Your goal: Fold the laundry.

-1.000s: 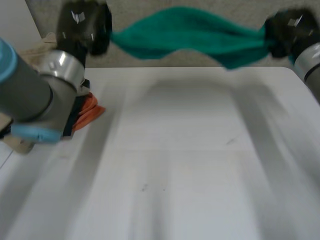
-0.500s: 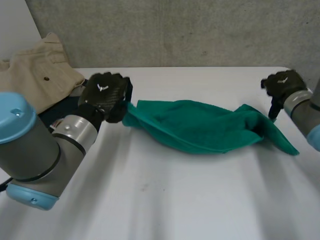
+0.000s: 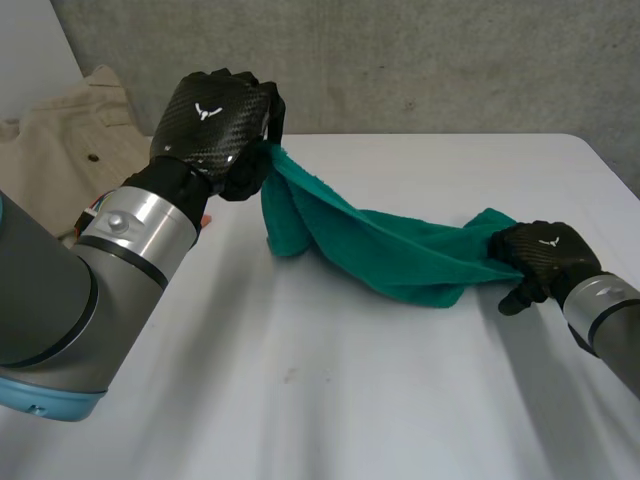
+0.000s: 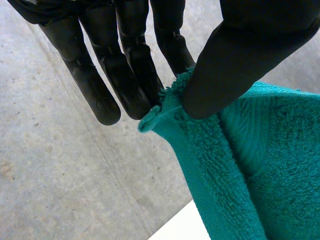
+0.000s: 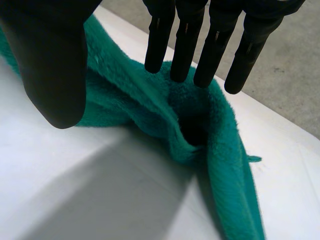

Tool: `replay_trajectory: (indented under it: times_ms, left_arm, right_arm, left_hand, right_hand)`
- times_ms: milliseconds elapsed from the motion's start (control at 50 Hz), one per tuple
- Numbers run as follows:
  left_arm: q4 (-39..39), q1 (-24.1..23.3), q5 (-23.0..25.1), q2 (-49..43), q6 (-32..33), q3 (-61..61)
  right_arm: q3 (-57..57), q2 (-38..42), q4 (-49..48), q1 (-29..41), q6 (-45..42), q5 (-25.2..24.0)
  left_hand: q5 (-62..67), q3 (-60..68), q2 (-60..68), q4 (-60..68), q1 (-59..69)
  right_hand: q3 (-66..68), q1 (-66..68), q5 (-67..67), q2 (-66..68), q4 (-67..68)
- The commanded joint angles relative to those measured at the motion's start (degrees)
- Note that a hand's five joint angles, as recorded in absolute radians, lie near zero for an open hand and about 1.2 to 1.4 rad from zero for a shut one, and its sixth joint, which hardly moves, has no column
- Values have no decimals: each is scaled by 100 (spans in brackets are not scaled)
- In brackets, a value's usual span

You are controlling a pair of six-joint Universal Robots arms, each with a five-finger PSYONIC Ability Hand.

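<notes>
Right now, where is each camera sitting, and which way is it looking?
Head view: between and behind the grey arms, looking down at the white table; shows the left hand, right hand and fluffy green towel.
Left wrist view: on the left wrist, looking along the palm; thumb and fingers pinch a towel corner.
Right wrist view: on the right wrist, looking along the palm; straight fingers over the towel's other end.
Shared: all three see the towel.

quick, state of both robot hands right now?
Left robot hand: shut, pinching a corner of the green towel between thumb and fingers.
Right robot hand: open, fingers straight over the towel's other end.
</notes>
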Motion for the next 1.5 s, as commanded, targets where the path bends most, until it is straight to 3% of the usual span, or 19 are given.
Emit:
replay_trajectory:
  times_ms: [20,280,340,380,520,620,700,840,1000,1140,1220,1300,1320,1400,1500]
  left_arm:
    - [0,-18,0,-4,-1,88]
    - [-26,-71,-8,118,-10,202]
    - [-35,-71,-26,171,-1,219]
    - [-35,-62,-43,241,-1,263]
    - [-193,87,-88,540,16,474]
    - [-588,561,-61,725,60,694]
    - [-1071,887,-26,813,61,948]
    - [-1828,1230,18,769,87,1107]
    - [-1943,1230,9,-152,306,861]
    - [-1609,993,-70,-1497,948,1764]
    - [-1135,887,-131,-1850,983,2950]
    - [-117,913,-456,-1903,913,3997]
    - [129,913,-544,-1903,887,4129]
    - [1097,931,-861,-1877,843,4385]
    - [1047,922,-949,-1885,834,4158]
  right_arm:
    - [-336,846,-859,-7,265,91]
    - [-1347,2041,-1071,55,230,214]
    - [-1611,2261,-1053,55,221,276]
    - [-1751,2305,-1009,20,195,302]
    - [-1778,1613,-738,-94,-244,408]
    - [-2032,-160,752,-717,-1069,110]
    - [-2786,-839,2280,-947,-1780,-294]
    - [-3702,-929,4393,-1306,-3020,-612]
    - [-3563,-421,4730,-1440,-3699,-568]
    - [-3790,555,4327,-1097,-3664,-428]
    - [-4458,917,3256,-675,-3314,107]
    - [-5082,900,1359,-464,-2453,820]
    - [-5118,830,363,-438,-2120,951]
    - [-4855,496,-1454,-437,-1634,988]
    - [-4626,442,-1651,-411,-1528,786]
  left_hand:
    - [1289,1145,1115,1115,1337]
    - [1289,1145,1115,1115,1337]
    - [1289,1145,1115,1115,1337]
    - [1289,1145,1115,1115,1337]
    - [1289,1145,1115,1115,1337]
    - [1289,1145,1115,1115,1337]
    - [1289,1145,1115,1115,1337]
    - [1289,1145,1115,1115,1337]
    - [1289,1145,1115,1115,1337]
    - [1289,1145,1115,1115,1337]
    - [1289,1145,1115,1115,1337]
    - [1289,1145,1115,1115,1337]
    - [1289,1145,1115,1115,1337]
    - [1289,1145,1115,1115,1337]
    - [1289,1145,1115,1115,1337]
  right_hand:
    - [379,332,486,346,378]
    - [1017,970,1124,984,1016]
    - [2610,2563,2717,2577,2609]
    - [4702,4655,4808,4668,4701]
    - [4714,4666,4820,4680,4713]
    - [4714,4666,4820,4680,4713]
    - [4714,4666,4820,4680,4713]
    - [4714,4666,4820,4680,4713]
    - [4714,4666,4820,4680,4713]
    - [4714,4666,4820,4680,4713]
    - [4714,4666,4820,4680,4713]
    - [4714,4666,4820,4680,4713]
    - [4714,4666,4820,4680,4713]
    - [4714,4666,4820,4680,4713]
    - [4714,4666,4820,4680,4713]
